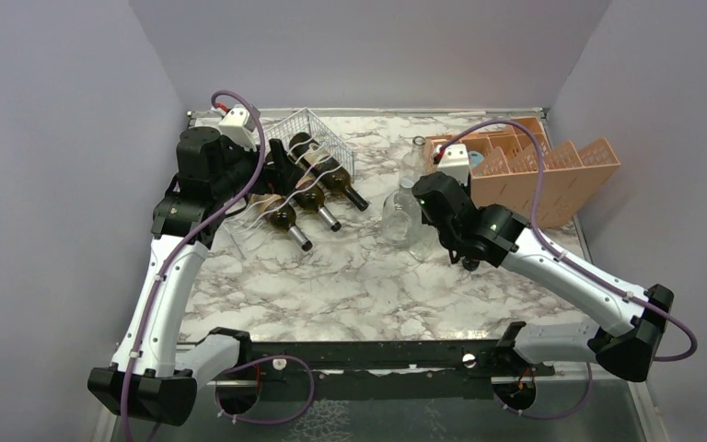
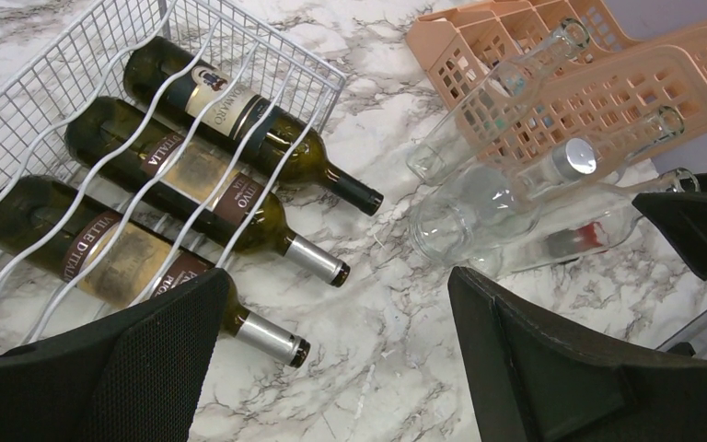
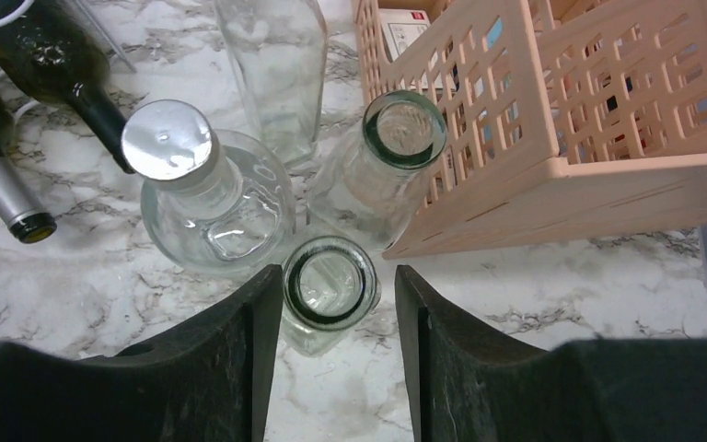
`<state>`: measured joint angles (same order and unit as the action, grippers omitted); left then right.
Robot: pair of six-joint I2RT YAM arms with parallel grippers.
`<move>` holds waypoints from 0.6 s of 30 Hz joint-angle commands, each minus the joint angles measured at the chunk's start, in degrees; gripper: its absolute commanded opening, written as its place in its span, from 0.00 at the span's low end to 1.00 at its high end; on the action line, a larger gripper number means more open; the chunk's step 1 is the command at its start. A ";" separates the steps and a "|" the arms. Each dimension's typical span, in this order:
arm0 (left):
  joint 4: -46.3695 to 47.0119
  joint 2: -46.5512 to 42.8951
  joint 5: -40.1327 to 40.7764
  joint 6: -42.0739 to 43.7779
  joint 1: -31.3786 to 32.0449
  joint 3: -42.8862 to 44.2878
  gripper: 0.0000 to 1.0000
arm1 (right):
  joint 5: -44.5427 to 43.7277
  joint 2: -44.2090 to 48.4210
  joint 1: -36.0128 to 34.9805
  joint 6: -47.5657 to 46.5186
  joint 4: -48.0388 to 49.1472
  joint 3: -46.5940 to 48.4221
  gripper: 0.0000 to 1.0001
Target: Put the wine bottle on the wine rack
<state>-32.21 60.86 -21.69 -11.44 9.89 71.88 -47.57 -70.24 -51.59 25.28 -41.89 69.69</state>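
The white wire wine rack stands at the back left and shows in the left wrist view. Three dark wine bottles lie side by side in its wavy cradles, necks pointing out over the table. My left gripper is open and empty, hovering high above the wine rack. My right gripper is open and straddles the open mouth of a clear glass bottle, its left finger close against the rim.
More clear glass bottles stand clustered at the centre: one with a silver cap, one open-mouthed, one tall. An orange plastic crate with dividers sits at the back right, against that cluster.
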 commanded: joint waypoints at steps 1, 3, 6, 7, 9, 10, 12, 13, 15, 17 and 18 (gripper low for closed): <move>1.85 -0.40 -0.78 0.46 0.31 -0.65 0.95 | 4.45 0.35 3.20 -1.67 6.41 -1.82 0.49; 1.81 -0.55 -0.80 0.37 0.26 -0.70 0.95 | 6.28 0.58 3.72 -3.42 9.36 -2.80 0.49; 1.88 -0.57 -0.78 0.37 0.30 -0.47 0.95 | 8.13 0.51 3.91 -4.61 12.03 -3.63 0.49; 1.88 -0.56 -0.75 0.37 0.31 -0.49 0.95 | 8.19 0.35 4.06 -4.62 12.38 -3.79 0.48; 1.88 -0.55 -0.77 0.28 0.31 -0.40 0.95 | 8.10 0.03 4.30 -4.65 12.81 -3.92 0.46; 1.88 -0.49 -0.81 0.28 0.31 -0.35 0.95 | 8.22 -0.07 4.43 -4.63 12.91 -3.99 0.45; 1.91 -0.57 -0.91 0.28 0.31 -0.48 0.95 | 8.53 0.01 4.42 -4.99 13.22 -4.35 0.40; 1.94 -0.50 -0.95 0.28 0.31 -0.47 0.95 | 8.52 0.08 4.53 -5.05 13.18 -4.48 0.37; 2.02 -0.56 -1.06 0.24 0.31 -0.67 0.95 | 8.54 0.25 4.56 -5.17 12.49 -4.48 0.31; 2.35 -0.48 -2.06 0.15 0.31 -0.84 0.95 | 8.70 0.63 4.49 -5.19 11.69 -4.33 0.25; 2.62 -0.47 -2.68 0.04 0.31 -1.01 0.95 | 8.83 0.83 4.48 -5.35 11.22 -4.30 0.23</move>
<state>-32.16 60.86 -21.71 -11.46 9.89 71.75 -40.05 -70.22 -47.48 20.84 -30.89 66.13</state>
